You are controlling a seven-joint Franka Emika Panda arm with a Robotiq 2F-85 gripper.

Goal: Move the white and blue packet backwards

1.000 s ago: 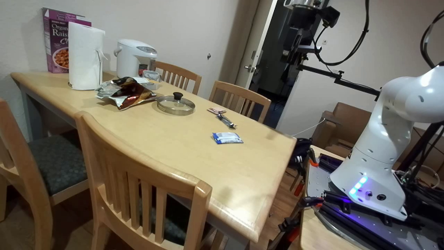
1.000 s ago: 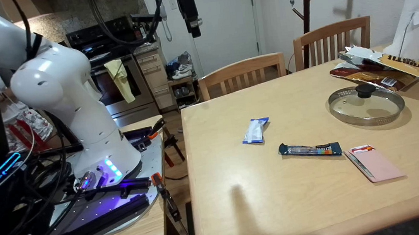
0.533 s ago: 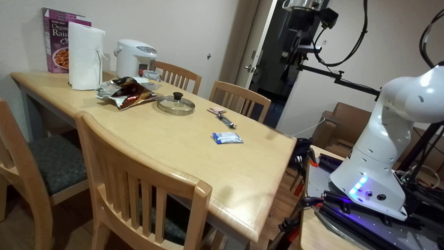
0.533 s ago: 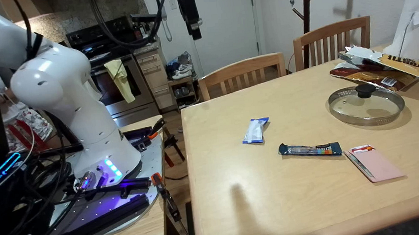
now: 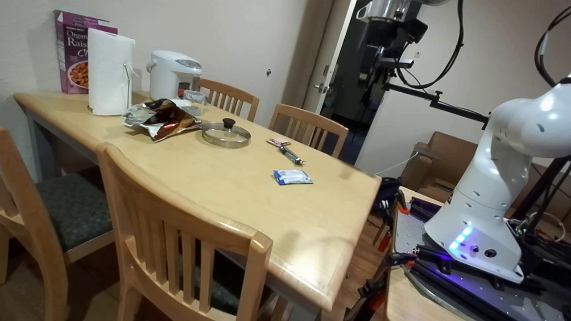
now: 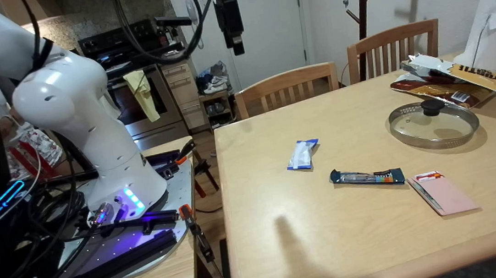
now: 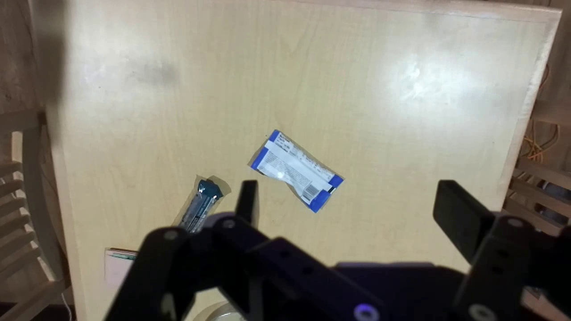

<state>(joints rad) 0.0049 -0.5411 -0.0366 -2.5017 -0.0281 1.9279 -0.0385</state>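
Observation:
The white and blue packet (image 5: 293,177) lies flat on the wooden table (image 5: 250,196). It also shows in an exterior view (image 6: 302,155), near the table end beside the robot base. In the wrist view the packet (image 7: 298,170) lies slantwise near the middle, unheld. My gripper (image 7: 348,191) is open, its two black fingers wide apart with nothing between them. It hangs high above the table, seen in an exterior view (image 6: 236,43) at the top. In the wrist view the packet shows ahead of the fingertips, closer to the left finger.
A dark bar wrapper (image 6: 367,177) and a pink card wallet (image 6: 445,193) lie beside the packet. A glass lid (image 6: 433,125) and a crumpled brown-red wrapper (image 5: 165,119) lie farther along. A paper towel roll (image 5: 110,73), a white jug (image 5: 171,76) and a purple box (image 5: 71,53) stand behind. Chairs (image 5: 192,227) surround the table.
My gripper has moved slightly, down and to the right in an exterior view. The packet and the other things on the table have not moved.

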